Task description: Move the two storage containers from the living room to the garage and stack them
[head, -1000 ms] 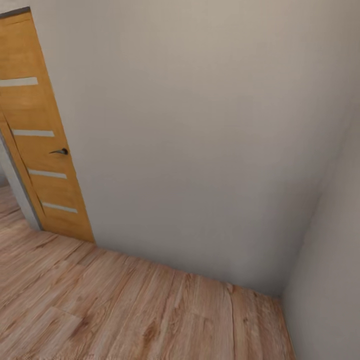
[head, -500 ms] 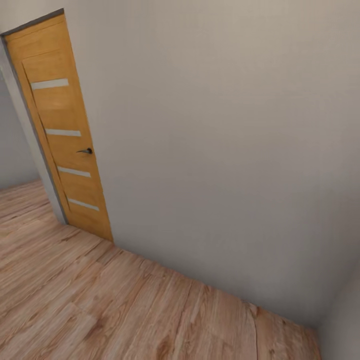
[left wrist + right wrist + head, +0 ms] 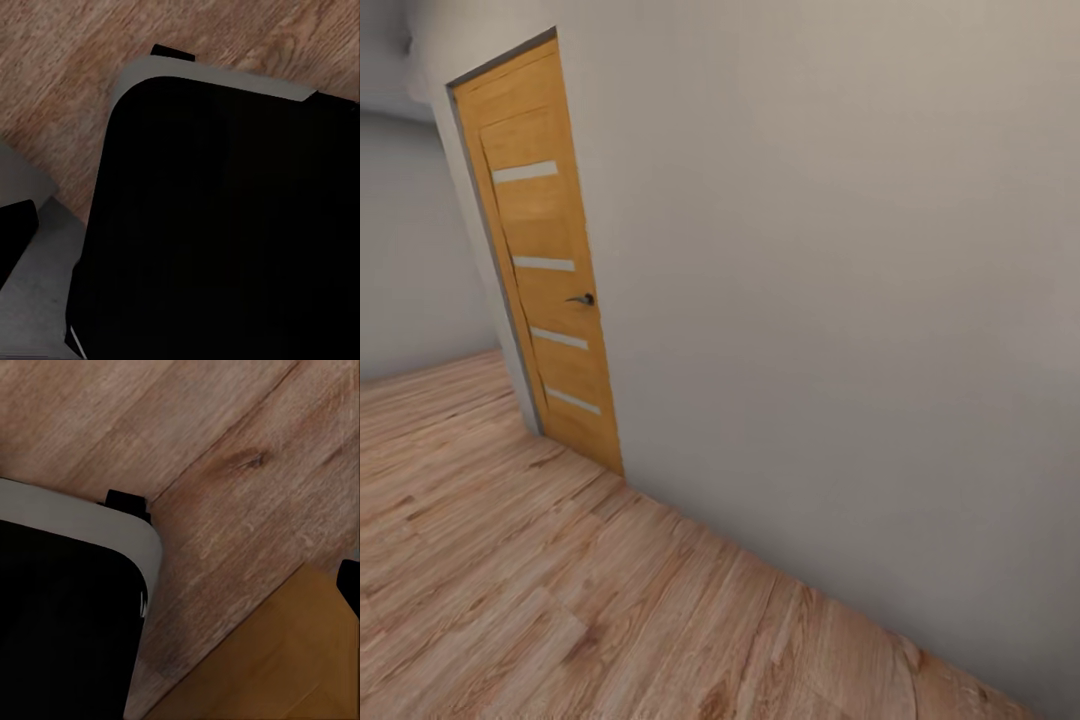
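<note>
Swinging across the last second, the head camera has turned so that the light wooden door now sits further toward the middle of the head view and a grey far wall has opened up beyond its frame; the door itself has not moved, the view has. Nearest, both wrist views look down past the robot's own dark base, rimmed in pale grey, onto the light wood plank floor. From that I judge both arms hang low beside the base, pointing downward. Neither tool's fingers can be made out, so I cannot tell whether either is open or closed, and nothing orange-red sits in them. In the right wrist view a tan wooden slab lies close to the base; what it is I cannot tell. Further out, the plank floor runs to a plain white-grey wall beside the door. Neither storage container can be placed from here, and the planks suggest the robot is not yet in the garage. My worry is the turn: the wall and that wooden slab are close, so the base could clip them if it swings wide toward the door.
</note>
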Controlling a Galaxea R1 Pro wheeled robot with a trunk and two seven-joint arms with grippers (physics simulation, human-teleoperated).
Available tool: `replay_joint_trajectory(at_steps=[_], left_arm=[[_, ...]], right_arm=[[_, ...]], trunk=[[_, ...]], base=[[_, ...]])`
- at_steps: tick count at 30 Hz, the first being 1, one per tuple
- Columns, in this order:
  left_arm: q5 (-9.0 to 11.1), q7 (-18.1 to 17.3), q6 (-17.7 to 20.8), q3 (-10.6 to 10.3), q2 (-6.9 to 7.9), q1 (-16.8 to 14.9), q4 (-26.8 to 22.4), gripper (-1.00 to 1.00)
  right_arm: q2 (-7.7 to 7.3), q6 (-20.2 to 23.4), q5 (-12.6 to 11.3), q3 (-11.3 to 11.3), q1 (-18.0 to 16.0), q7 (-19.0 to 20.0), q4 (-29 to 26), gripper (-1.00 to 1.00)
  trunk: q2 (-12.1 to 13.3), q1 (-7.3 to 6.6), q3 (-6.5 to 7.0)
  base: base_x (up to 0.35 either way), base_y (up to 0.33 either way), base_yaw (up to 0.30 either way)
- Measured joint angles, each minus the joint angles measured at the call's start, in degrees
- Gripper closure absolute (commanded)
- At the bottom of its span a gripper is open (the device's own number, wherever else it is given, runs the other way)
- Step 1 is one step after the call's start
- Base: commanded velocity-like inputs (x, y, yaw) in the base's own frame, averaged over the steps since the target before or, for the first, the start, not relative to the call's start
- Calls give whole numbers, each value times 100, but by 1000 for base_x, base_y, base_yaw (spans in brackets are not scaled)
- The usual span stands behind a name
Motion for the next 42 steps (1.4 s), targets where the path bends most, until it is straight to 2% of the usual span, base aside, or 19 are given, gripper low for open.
replay_joint_trajectory(at_steps=[3, 9, 32, 42], left_arm=[[109, 1, 4, 3, -2, 0, 5, -100], [173, 6, 4, 1, -6, 0, 6, -100], [191, 9, 6, -10, -5, 0, 6, -100], [185, 9, 4, -1, -4, 0, 6, -100]], right_arm=[[28, -1, 2, 1, 3, 0, 0, -100], [88, 0, -11, 0, 3, 0, 0, -100], [99, -28, 25, -6, 3, -9, -8, -100], [98, -146, 9, -20, 2, -7, -8, -100]], trunk=[[0, 0, 0], [0, -2, 0], [0, -3, 0], [0, 0, 0]], base=[[0, 0, 270], [106, 0, 270], [311, -65, 279], [62, -17, 300]])
